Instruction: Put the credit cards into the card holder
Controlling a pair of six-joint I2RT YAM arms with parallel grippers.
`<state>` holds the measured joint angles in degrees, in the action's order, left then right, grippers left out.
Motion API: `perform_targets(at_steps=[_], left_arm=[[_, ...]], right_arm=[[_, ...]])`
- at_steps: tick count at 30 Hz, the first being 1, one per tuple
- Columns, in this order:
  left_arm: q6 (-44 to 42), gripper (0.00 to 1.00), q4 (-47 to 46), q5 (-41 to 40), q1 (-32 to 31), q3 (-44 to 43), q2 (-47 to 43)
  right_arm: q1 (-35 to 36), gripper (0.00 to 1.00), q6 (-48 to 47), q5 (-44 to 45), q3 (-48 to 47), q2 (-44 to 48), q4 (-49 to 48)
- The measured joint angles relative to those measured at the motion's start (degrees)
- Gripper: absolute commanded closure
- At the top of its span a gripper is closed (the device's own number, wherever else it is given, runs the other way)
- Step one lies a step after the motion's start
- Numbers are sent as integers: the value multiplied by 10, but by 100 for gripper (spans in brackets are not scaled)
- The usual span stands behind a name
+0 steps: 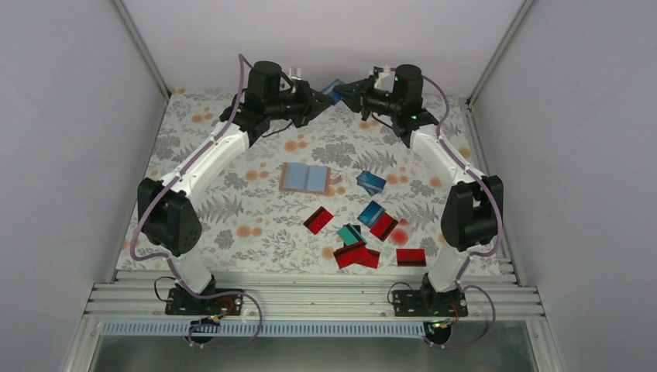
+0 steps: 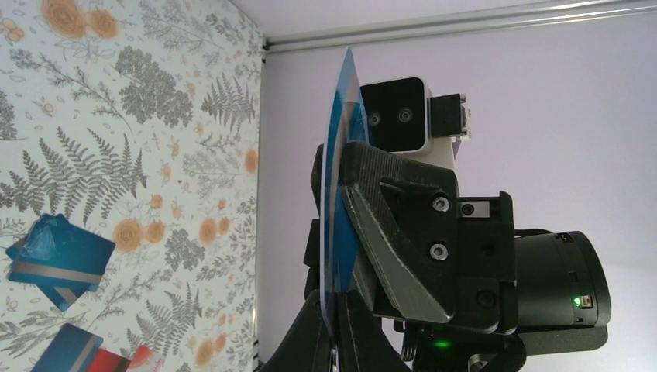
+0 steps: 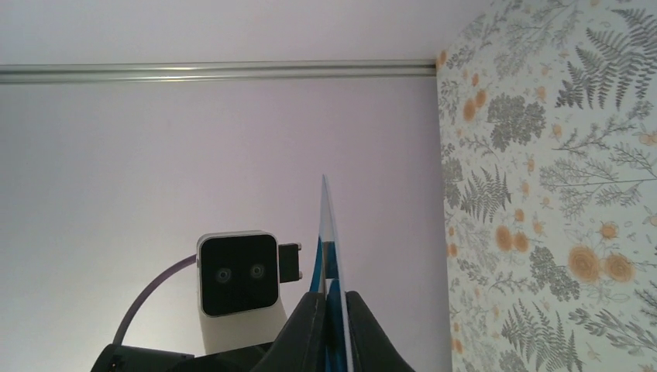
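Both grippers meet high over the far edge of the table, each shut on the same blue credit card (image 1: pixel 335 87). My left gripper (image 1: pixel 325 99) pinches one end and my right gripper (image 1: pixel 345 92) the other. The left wrist view shows that card edge-on (image 2: pixel 341 186), clamped low in the left gripper (image 2: pixel 335 329), with the right arm's fingers (image 2: pixel 391 232) pressed on it. It also stands edge-on (image 3: pixel 328 248) in the right gripper (image 3: pixel 333 329). The tan card holder (image 1: pixel 304 178) lies flat mid-table. Several blue (image 1: pixel 371 182), teal (image 1: pixel 350 234) and red (image 1: pixel 318 220) cards lie loose in front of it.
The table has a floral cloth (image 1: pixel 232 201). Pale walls close it in at the back and sides, with a metal rail (image 1: pixel 310 298) along the near edge. Three blue cards (image 2: pixel 58 260) show on the cloth in the left wrist view.
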<state>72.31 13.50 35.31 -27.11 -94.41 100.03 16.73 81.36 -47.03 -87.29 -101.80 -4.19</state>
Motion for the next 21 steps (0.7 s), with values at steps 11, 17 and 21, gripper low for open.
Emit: perform_targets(at_steps=[11, 17, 21], left_arm=[[-57, 49, 59, -12, -1, -36, 1], [-115, 24, 92, 1, 34, 24, -27], [-179, 24, 129, 21, 80, 65, -56]], right_arm=[[-4, 96, -24, -54, -38, -28, -10], [-11, 96, -80, -114, -56, -61, 3], [-19, 96, -132, -157, -68, -89, 36]])
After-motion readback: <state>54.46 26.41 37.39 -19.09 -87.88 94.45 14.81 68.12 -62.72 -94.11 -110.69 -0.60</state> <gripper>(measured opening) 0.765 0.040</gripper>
